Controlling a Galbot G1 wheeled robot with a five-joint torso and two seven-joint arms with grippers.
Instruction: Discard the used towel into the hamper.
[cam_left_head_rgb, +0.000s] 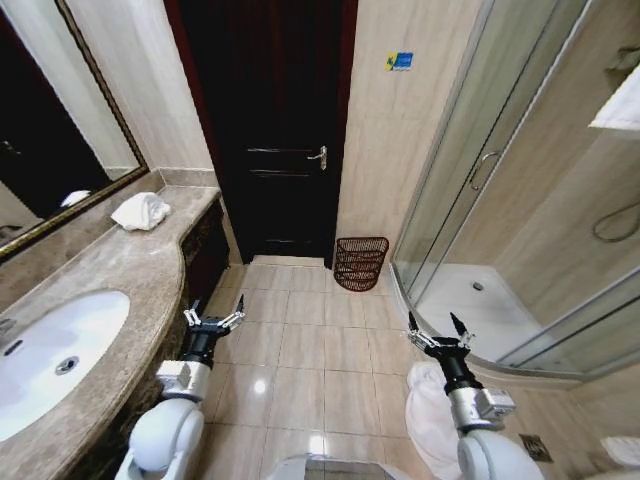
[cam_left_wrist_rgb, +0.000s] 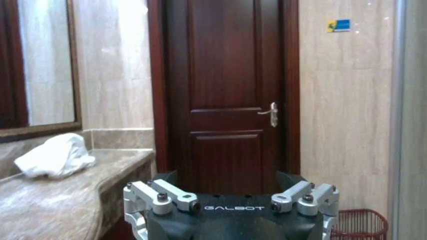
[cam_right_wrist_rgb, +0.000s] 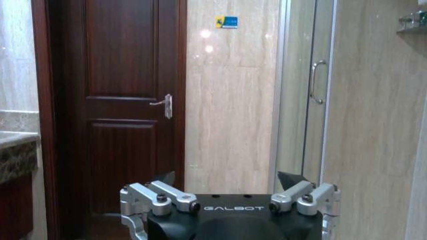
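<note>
The towel (cam_left_head_rgb: 141, 211) is lying crumpled at the far end of the marble counter (cam_left_head_rgb: 110, 270), close under the mirror (cam_left_head_rgb: 45, 130) and well beyond the sink (cam_left_head_rgb: 55, 350); from the left wrist view we are seeing it heaped beside the dark door (cam_left_wrist_rgb: 223, 100). We are holding our left gripper (cam_left_head_rgb: 213, 322) just off the counter's front edge, its fingers spread wide with nothing between them, and it is sitting well short of the towel. Farther right, the hamper (cam_left_head_rgb: 360, 263) is standing on the tiled floor against the wall, between the door and the shower enclosure (cam_left_head_rgb: 520, 200), with nothing visible inside it. We are holding our right gripper (cam_left_head_rgb: 438, 328) over the floor near the shower's curved base, its fingers likewise spread and empty. We judge that we are only starting: the pickup is not yet begun. The next move is calling for closing in along the counter until the left arm can reach the towel, then gathering enough loose cloth to lift it whole.
</note>
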